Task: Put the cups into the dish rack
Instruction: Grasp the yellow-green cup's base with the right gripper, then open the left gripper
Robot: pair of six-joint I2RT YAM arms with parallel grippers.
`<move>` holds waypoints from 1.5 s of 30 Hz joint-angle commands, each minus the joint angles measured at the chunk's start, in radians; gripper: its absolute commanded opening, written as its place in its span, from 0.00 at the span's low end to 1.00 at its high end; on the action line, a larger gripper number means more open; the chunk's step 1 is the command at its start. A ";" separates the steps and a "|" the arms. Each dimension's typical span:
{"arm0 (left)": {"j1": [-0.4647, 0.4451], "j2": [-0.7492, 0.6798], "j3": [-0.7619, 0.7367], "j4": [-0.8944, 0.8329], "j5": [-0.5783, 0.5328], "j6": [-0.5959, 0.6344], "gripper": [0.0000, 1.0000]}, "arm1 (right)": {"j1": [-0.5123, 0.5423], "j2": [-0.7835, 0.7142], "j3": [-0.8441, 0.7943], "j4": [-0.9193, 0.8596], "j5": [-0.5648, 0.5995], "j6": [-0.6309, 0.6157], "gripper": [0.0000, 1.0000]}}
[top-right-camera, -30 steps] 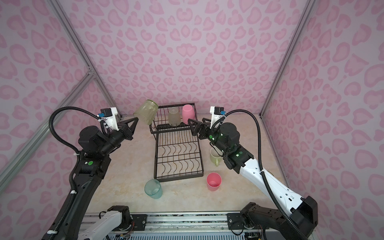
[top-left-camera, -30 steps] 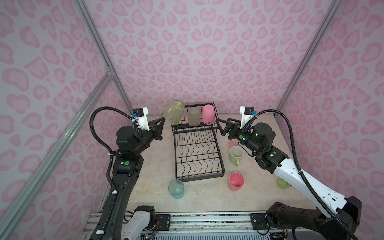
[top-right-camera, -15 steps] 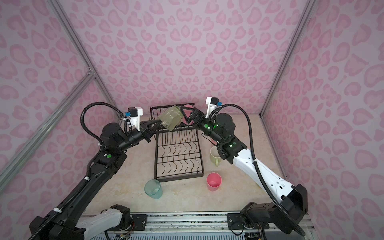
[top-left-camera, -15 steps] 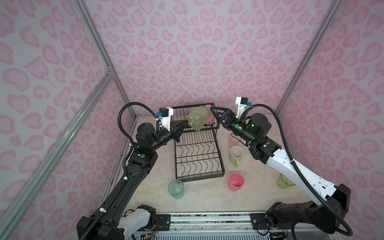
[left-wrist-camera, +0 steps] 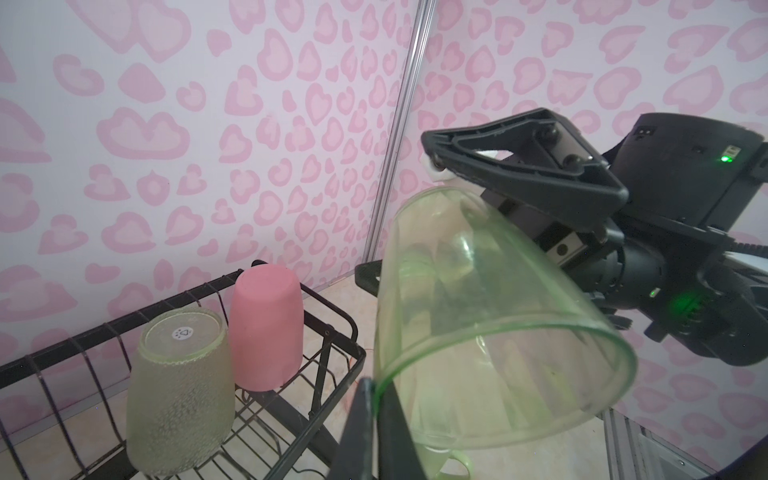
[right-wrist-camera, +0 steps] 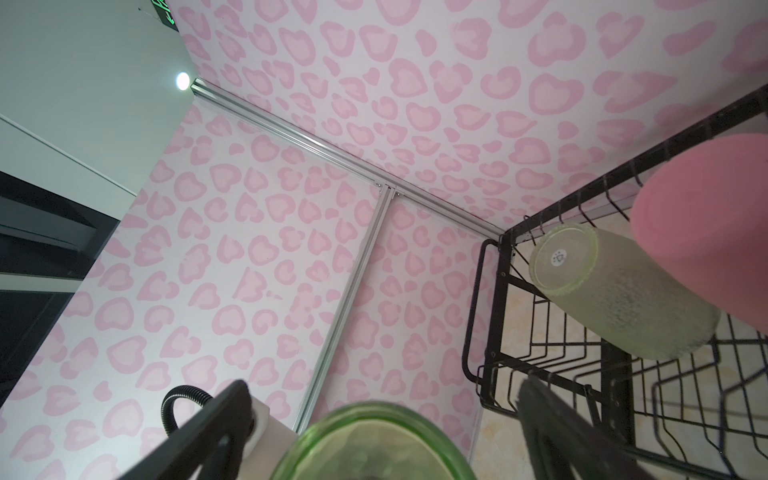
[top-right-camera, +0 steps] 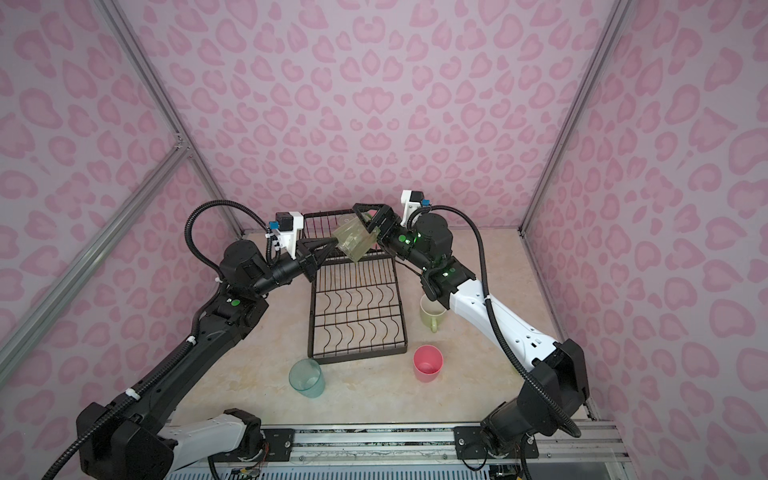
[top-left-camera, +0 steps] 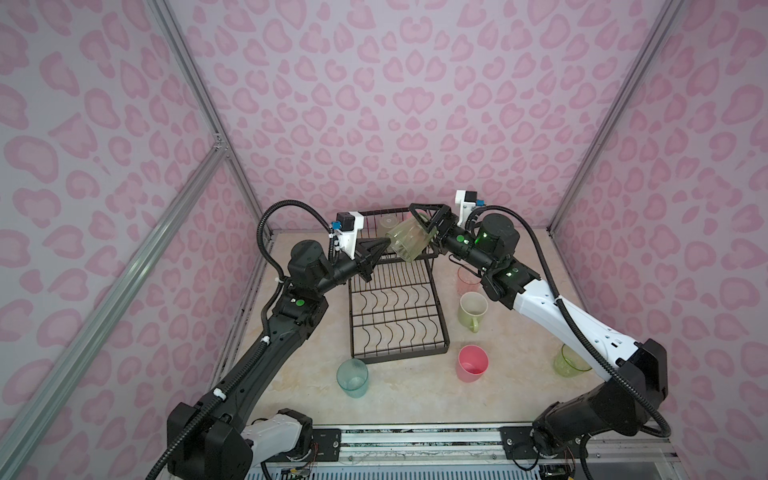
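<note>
My left gripper [top-left-camera: 383, 246] [left-wrist-camera: 376, 384] is shut on the rim of a translucent yellow-green cup [top-left-camera: 409, 243] [left-wrist-camera: 490, 324], which hangs tilted above the raised basket end of the black wire dish rack [top-left-camera: 395, 316] [left-wrist-camera: 328, 316]. My right gripper [top-left-camera: 424, 226] [right-wrist-camera: 384, 388] stands open, one finger on each side of that cup's base [right-wrist-camera: 374, 440] with gaps showing. Two cups stand upside down in the basket: a frosted grey-olive cup [left-wrist-camera: 178, 399] [right-wrist-camera: 623, 291] and an opaque pink cup [left-wrist-camera: 266, 328] [right-wrist-camera: 706, 232].
On the table right of the rack stand a pink-orange cup [top-left-camera: 467, 279], a pale green mug [top-left-camera: 473, 309], a pink cup [top-left-camera: 472, 362] and a yellow-green cup [top-left-camera: 569, 361] partly under my right arm. A teal cup [top-left-camera: 352, 377] stands at the rack's front left corner.
My left arm has swung right, carrying the yellow-green cup from left of the rack to over the basket. My right gripper has risen and moved in around the cup's base.
</note>
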 commanded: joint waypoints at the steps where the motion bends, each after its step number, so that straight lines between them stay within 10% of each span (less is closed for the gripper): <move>1: -0.002 0.028 0.024 0.094 0.002 0.010 0.03 | -0.013 0.014 -0.004 0.041 -0.023 0.036 0.99; 22: -0.004 0.183 0.104 0.138 -0.030 -0.008 0.04 | -0.071 0.087 0.006 0.101 -0.059 0.058 0.67; 37: -0.002 0.183 0.123 0.067 -0.082 0.000 0.31 | -0.081 0.121 0.039 0.132 -0.048 0.023 0.54; 45: 0.005 0.136 0.108 -0.092 -0.214 -0.016 0.70 | -0.071 0.096 0.075 0.007 0.051 -0.175 0.55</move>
